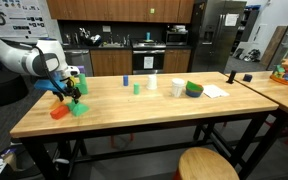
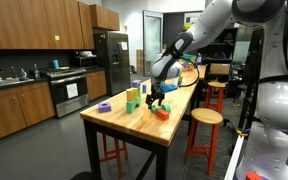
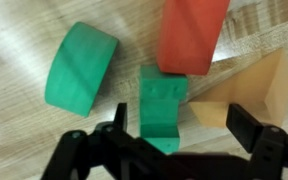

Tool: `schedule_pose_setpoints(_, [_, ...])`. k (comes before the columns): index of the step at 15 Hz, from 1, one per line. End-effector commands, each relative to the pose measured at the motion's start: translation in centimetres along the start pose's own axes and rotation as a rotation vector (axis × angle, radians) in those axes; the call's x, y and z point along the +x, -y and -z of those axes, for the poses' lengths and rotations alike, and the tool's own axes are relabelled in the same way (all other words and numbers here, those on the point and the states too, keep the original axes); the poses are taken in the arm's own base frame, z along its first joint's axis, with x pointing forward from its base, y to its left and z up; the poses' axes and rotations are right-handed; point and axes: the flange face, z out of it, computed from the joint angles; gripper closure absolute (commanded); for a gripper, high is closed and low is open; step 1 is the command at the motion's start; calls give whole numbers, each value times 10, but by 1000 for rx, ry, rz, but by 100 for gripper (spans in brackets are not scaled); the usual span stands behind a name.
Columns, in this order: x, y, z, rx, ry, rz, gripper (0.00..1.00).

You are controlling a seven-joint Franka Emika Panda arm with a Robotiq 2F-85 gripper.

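My gripper (image 3: 184, 120) is open and hovers just above the wooden table (image 1: 134, 110). In the wrist view a green rectangular block (image 3: 162, 105) lies between the fingers, nearer the left one. A tan wedge (image 3: 246, 90) lies by the right finger. A red block (image 3: 192, 35) and a green cylinder (image 3: 79, 65) lie just beyond. In both exterior views the gripper (image 1: 69, 93) (image 2: 156, 100) is low over this cluster near the table's end, with the red block (image 1: 59, 112) (image 2: 163, 113) and a green piece (image 1: 80, 108) beside it.
Further along the table are a small blue block (image 1: 126, 78), a small green block (image 1: 136, 88), two white cups (image 1: 152, 83), a green bowl (image 1: 194, 89) and paper (image 1: 215, 91). A purple ring (image 2: 104, 107) lies near one end. A stool (image 1: 206, 165) stands in front.
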Motion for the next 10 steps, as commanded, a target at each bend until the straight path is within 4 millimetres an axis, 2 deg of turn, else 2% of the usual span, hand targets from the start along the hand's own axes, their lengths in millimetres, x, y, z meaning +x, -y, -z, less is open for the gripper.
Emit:
schedule_pose_setpoints(1, [-1,1,1,6,-9,-14,0])
schedule_pose_setpoints(10, [-1,1,1,6,-9,-14,0])
